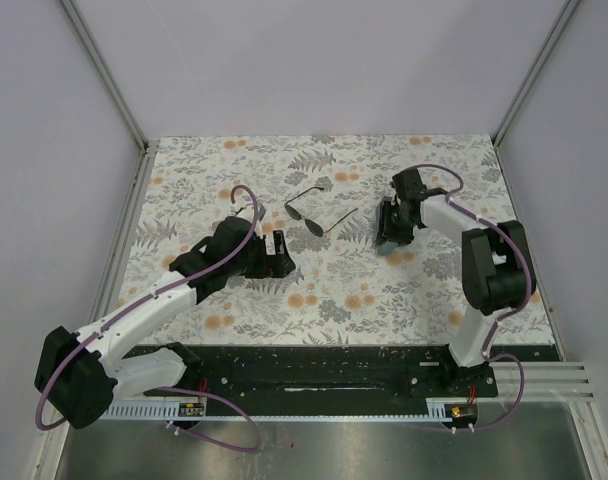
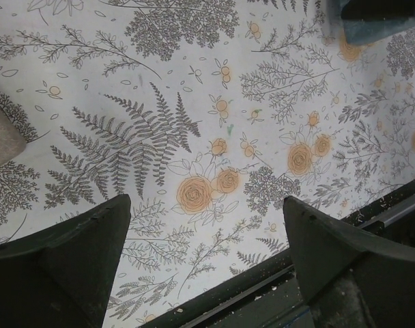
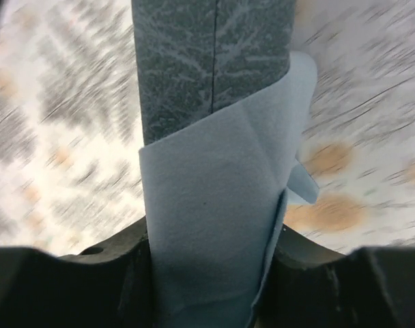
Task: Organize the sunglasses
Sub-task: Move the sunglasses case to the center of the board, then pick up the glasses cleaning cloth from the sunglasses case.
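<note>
Black sunglasses (image 1: 307,218), one pair, one blue cloth (image 3: 211,225)

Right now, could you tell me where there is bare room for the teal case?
Free: the near-centre strip along the black base rail, and the far strip behind the sunglasses. Crowded: mid-table, where they lie between the left gripper and the right gripper holding the teal case.
</note>
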Action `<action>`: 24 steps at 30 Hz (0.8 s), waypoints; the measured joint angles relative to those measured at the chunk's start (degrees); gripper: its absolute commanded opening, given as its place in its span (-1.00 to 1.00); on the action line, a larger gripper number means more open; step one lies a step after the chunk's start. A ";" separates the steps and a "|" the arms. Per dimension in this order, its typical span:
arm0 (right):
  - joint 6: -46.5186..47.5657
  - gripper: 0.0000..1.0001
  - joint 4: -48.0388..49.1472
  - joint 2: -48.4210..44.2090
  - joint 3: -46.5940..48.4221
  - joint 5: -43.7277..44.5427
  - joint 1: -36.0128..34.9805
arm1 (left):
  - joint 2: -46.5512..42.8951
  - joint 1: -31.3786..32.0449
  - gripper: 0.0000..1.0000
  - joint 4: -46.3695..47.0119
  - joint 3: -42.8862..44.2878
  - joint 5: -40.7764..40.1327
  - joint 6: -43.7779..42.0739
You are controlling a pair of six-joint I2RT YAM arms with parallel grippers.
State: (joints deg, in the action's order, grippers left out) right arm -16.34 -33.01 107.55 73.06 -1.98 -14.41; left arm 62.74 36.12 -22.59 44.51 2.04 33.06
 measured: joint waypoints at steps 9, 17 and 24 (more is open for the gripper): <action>-7.39 0.69 8.63 -15.04 -15.06 -18.01 -0.26 | 1.25 2.69 0.91 0.04 0.00 1.36 0.00; -8.90 0.06 8.31 -17.70 -17.64 -16.65 -0.24 | 2.78 3.80 0.91 0.50 0.00 2.56 0.00; -10.99 -0.75 8.28 -18.38 -16.96 -15.04 -0.46 | 4.15 4.42 0.91 1.79 -0.02 4.02 0.00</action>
State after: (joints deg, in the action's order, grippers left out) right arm -27.33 -24.73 89.17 56.10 -17.02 -14.87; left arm 66.89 40.53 -20.80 44.49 6.07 33.06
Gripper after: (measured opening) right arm 0.167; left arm 0.954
